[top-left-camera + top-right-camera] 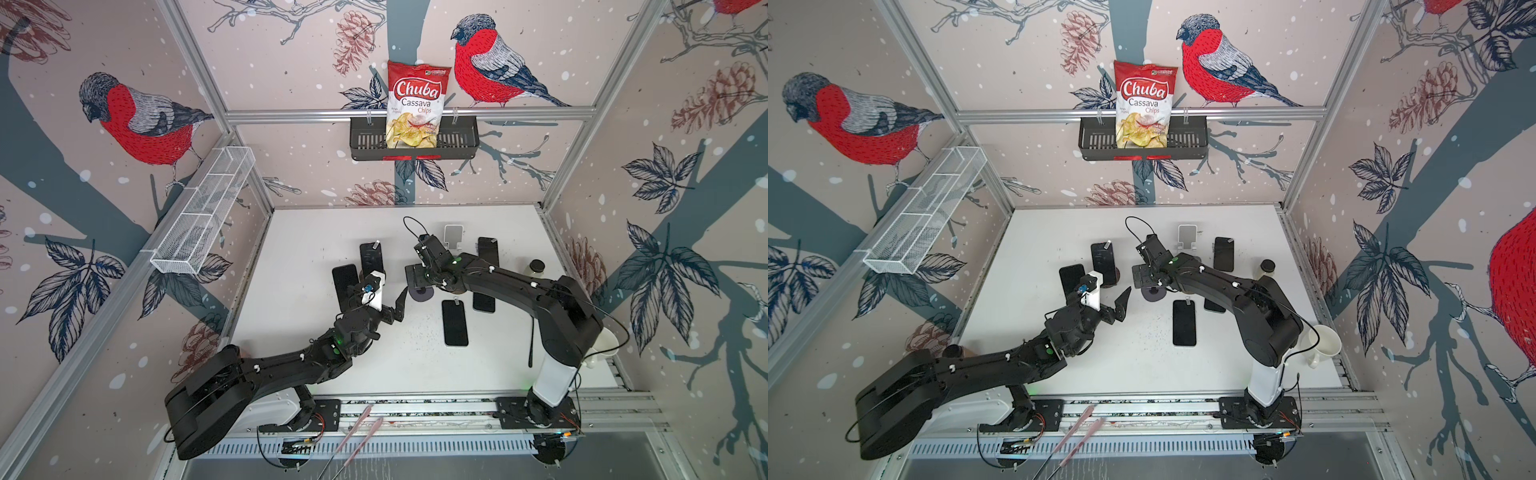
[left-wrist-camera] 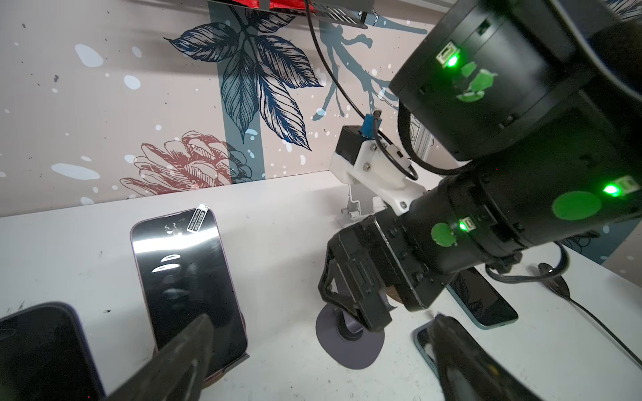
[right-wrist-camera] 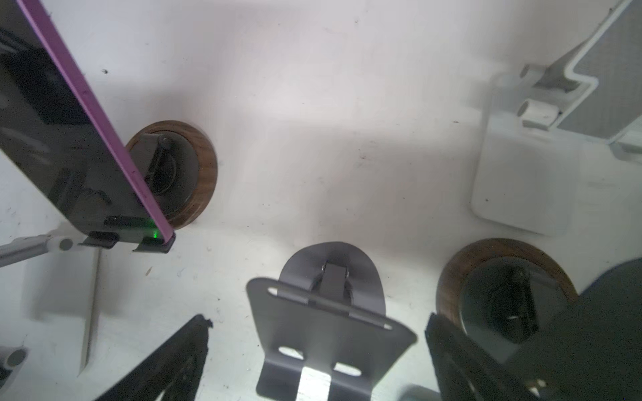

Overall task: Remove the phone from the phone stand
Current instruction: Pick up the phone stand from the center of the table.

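White tabletop (image 1: 291, 249) fills the lower middle of both top views, boxed in by walls papered with red-breasted birds. At the upper centre a bag of cassava chips (image 1: 417, 104) stands in a black basket (image 1: 461, 141), and a white wire basket (image 1: 203, 212) hangs on the wall at the left. Near the centre of the frame the right gripper (image 3: 317, 319) hangs over an empty grey stand (image 2: 361, 350). Its jaws are wide apart, one finger on either side of the stand's plate, with nothing held between them. Left of it, a purple-edged phone (image 1: 371, 259) leans on a wood-based stand (image 3: 205, 166), its lower edge sitting in the stand's lip. The left gripper (image 2: 321, 319) is just below and right of that phone in the top views, jaws likewise spread and empty, touching neither the phone nor the grey stand. Another dark phone (image 1: 345, 284) shows just left of the purple-edged one. A flat phone (image 1: 455, 322) lies on the table below the right gripper, a white stand (image 1: 453, 237) sits empty above the gripper, and a further phone (image 1: 487, 251) shows right of that stand. A white mug (image 1: 1323, 345) stands at the lower right beside the right arm.
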`<act>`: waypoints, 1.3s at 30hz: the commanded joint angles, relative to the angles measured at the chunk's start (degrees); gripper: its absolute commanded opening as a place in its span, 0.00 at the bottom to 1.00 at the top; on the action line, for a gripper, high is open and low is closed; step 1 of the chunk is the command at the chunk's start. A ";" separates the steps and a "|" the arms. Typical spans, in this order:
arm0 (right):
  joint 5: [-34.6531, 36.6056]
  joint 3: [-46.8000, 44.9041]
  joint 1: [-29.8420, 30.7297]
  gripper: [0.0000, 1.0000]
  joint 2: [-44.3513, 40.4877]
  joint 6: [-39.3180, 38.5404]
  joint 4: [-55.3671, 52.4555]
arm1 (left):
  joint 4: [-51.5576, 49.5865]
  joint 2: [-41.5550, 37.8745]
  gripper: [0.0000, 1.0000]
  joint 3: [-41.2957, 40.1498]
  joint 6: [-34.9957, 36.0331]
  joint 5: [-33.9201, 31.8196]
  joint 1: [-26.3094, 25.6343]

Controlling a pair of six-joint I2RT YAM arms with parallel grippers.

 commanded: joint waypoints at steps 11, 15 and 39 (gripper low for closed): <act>4.71 2.77 0.88 0.70 3.61 5.50 0.39 | 1.33 0.39 0.96 -0.53 -1.78 1.47 0.20; 5.40 3.93 0.78 0.59 4.07 5.08 -0.23 | 1.73 0.80 0.97 -0.58 -1.77 2.33 0.23; -0.46 15.27 -8.64 0.54 8.16 -4.85 0.25 | 0.41 0.85 0.97 -0.35 -1.74 6.20 0.81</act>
